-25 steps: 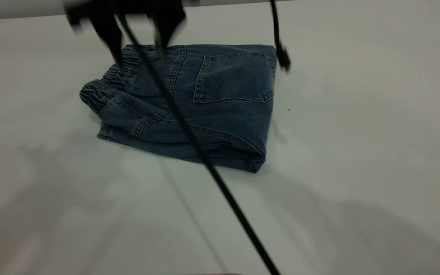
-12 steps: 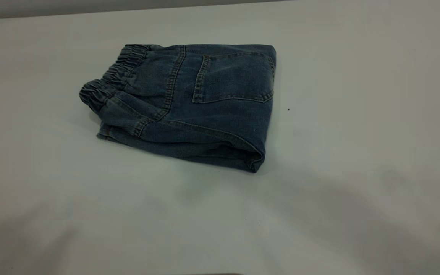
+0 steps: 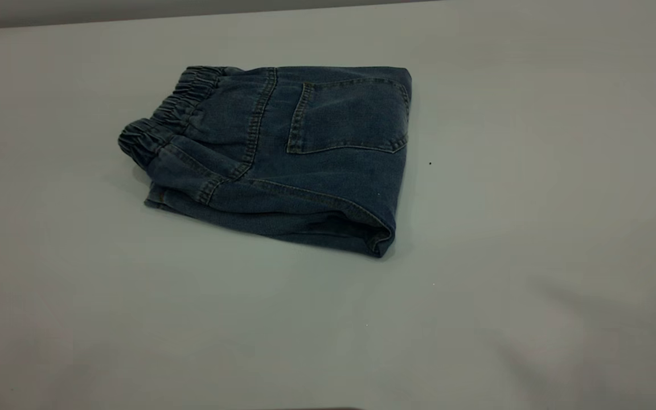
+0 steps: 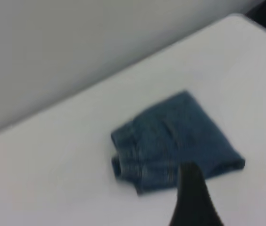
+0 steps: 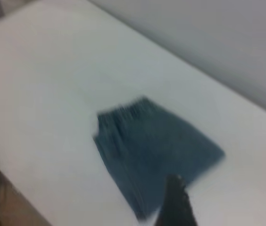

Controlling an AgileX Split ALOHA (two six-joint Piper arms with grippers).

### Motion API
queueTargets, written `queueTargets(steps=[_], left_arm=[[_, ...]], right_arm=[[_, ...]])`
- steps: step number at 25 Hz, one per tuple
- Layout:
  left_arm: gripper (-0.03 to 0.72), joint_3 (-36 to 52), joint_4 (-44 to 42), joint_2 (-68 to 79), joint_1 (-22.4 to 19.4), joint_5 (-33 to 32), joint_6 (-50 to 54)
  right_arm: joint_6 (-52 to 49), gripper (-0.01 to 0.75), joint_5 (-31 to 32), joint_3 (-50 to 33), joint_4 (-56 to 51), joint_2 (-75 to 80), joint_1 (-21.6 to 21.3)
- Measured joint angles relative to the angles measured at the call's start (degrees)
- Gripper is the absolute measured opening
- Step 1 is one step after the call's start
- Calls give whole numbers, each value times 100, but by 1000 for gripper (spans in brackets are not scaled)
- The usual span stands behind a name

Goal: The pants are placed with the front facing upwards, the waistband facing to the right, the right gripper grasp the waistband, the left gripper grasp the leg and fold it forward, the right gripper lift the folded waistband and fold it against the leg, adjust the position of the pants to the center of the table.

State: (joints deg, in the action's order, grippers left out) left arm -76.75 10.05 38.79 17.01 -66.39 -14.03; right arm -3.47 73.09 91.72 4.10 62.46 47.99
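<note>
Left gripper [image 4: 195, 197] and right gripper [image 5: 175, 202] high above folded pants [image 3: 282, 154] — finger spacing indiscernible

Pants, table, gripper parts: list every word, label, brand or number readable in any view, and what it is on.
None can be read.
The pants: only stitching and a back pocket, with no tag or brand patch showing.
The table: plain, without markings.
Wrist views: each shows one dark finger tip, unlabelled, and the pants blurred.
</note>
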Motion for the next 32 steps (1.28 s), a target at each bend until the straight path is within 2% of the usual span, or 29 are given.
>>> queueTargets(steps=[5, 9, 15, 23, 32], left_arm=[[410, 1442, -350, -444, 0, 0, 431], [410, 2523, -357, -712, 0, 0, 623], [410, 3707, -357, -1166, 0, 5, 692], [410, 4096, -357, -1825, 0, 5, 789], [410, 4375, -358, -2268, 0, 291, 821]], right_arm=[[-761, 462, -22, -1969, 553, -1564, 0], [-1141, 462, -361, -3454, 632, -2571, 0], [-1355, 462, -500, -5204, 576, -3582, 0], [-1328, 462, -983, -6308, 35, -4338, 0], [-918, 462, -841, -6426, -322, -4372, 0]])
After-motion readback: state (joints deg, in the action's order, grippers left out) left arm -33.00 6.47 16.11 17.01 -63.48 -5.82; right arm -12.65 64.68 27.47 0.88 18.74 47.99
